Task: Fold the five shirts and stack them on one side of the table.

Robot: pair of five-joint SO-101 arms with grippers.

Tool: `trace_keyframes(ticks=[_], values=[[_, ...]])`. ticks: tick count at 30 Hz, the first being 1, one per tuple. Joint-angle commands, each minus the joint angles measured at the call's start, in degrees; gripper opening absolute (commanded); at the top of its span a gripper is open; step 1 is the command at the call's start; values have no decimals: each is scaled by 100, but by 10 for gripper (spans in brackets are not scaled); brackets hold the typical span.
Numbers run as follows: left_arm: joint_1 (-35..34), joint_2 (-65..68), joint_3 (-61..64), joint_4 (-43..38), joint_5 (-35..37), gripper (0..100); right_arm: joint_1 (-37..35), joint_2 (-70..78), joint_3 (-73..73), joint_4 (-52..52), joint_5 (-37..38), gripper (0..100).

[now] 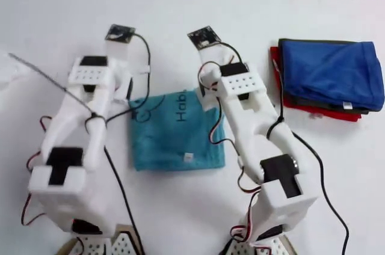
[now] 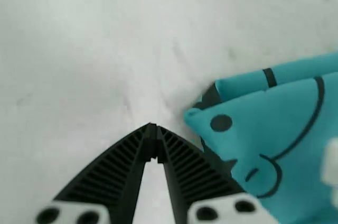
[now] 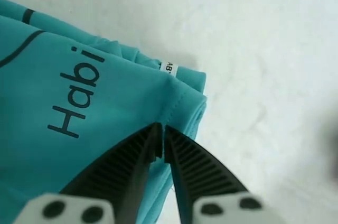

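A teal shirt [image 1: 174,132] lies folded into a flat square at the table's middle, between my two arms. In the left wrist view my left gripper [image 2: 153,131] is shut with nothing in it. It stands over bare table just beside one corner of the teal shirt [image 2: 274,139]. My right gripper [image 3: 161,131] is shut too, its tips resting at the hemmed edge of the teal shirt [image 3: 79,113] close to another corner. At the right side lies a stack of folded shirts, with a blue one [image 1: 331,71] on top, a dark one under it and a red one [image 1: 313,109] at the bottom.
The white table [image 1: 180,8] has free room at the back and on the far left. Black cables [image 1: 120,189] run from both arms toward the front edge. Something pale and crumpled [image 1: 11,70] sits at the left edge.
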Motion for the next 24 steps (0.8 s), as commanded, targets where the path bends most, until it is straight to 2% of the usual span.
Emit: trace_keyframes(ticks=[1, 5, 9, 14, 19, 24], values=[[0, -870, -57, 554, 9, 26, 4, 57, -220, -145, 0, 20], [0, -1653, 831, 844, -176, 26, 13, 479, -255, -259, 0, 20], [105, -2470, 2088, 290, -422, 26, 13, 796, -255, -426, 0, 20], [870, -3349, 3451, -404, -501, 25, 13, 892, -281, -752, 0, 19], [1767, -3851, 4242, -826, -492, 25, 13, 954, -642, -664, 0, 19], [1978, -3886, 4365, -958, -519, 25, 13, 1253, -1363, -198, 0, 19]])
